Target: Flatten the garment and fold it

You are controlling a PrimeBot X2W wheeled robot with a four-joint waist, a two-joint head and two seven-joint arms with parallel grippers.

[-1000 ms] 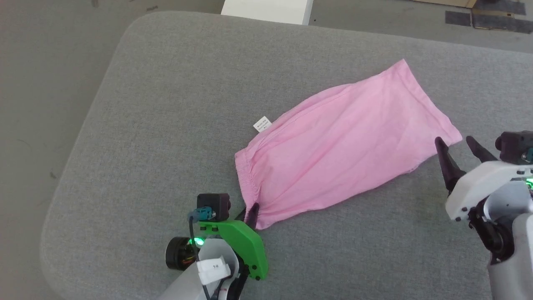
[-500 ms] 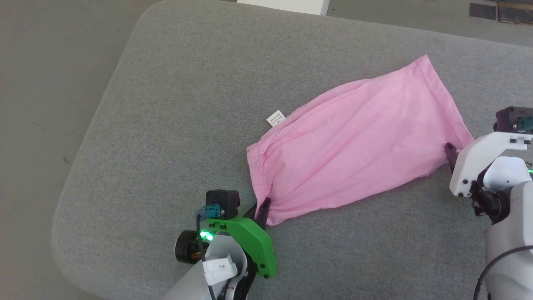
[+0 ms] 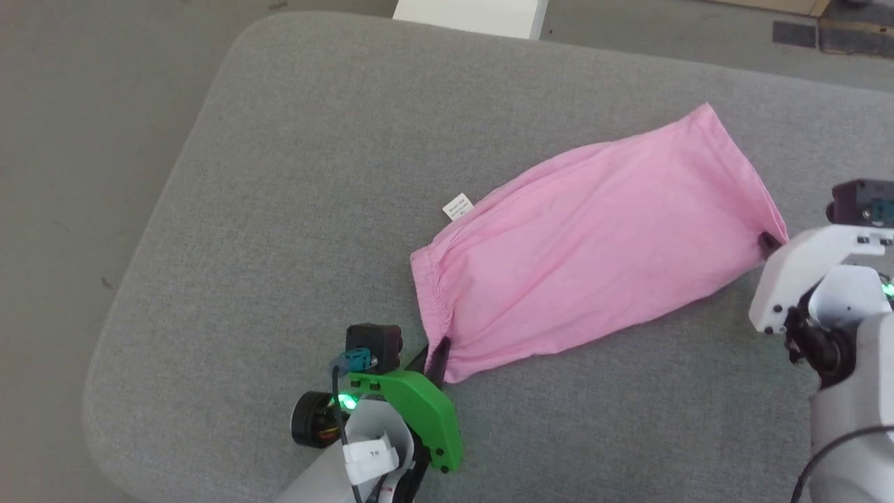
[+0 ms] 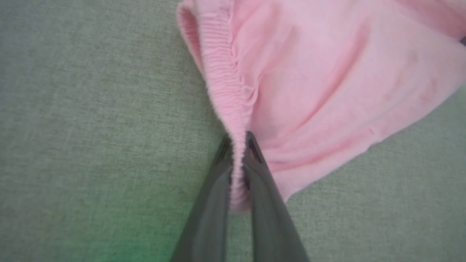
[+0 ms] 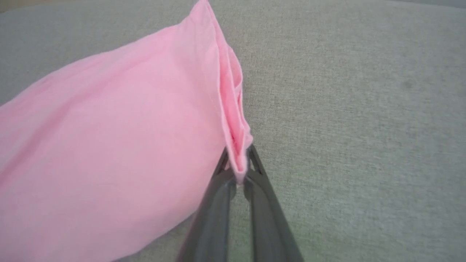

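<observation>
Across the grey padded cushion point(image 3: 279, 175) the garment point(image 3: 594, 244) lies slantwise. Its gathered elastic edge point(image 4: 222, 72) points toward the near left and its plain hem toward the far right, and a small white label point(image 3: 457, 207) pokes out along the far side.

From where I stand, the left end effector point(image 4: 238, 142) is pinched tight on the near corner of the elastic edge, with cloth sandwiched between its dark fingers. The right end effector point(image 5: 238, 158) has its fingers closed narrow on the near corner of the hem at the other end. With both near corners held, the step in hand looks like stretching the garment flat.

To do it well, I'd say the two arms should draw apart evenly along the garment's length, low over the cushion. They need only enough pull to take out the soft diagonal creases running through the middle. Thin cloth like this will likely slip or bunch if one side tugs harder. The right grip also looks shallow, right at the tip of the corner, so a gentle pull seems wise. Folding has not begun.
</observation>
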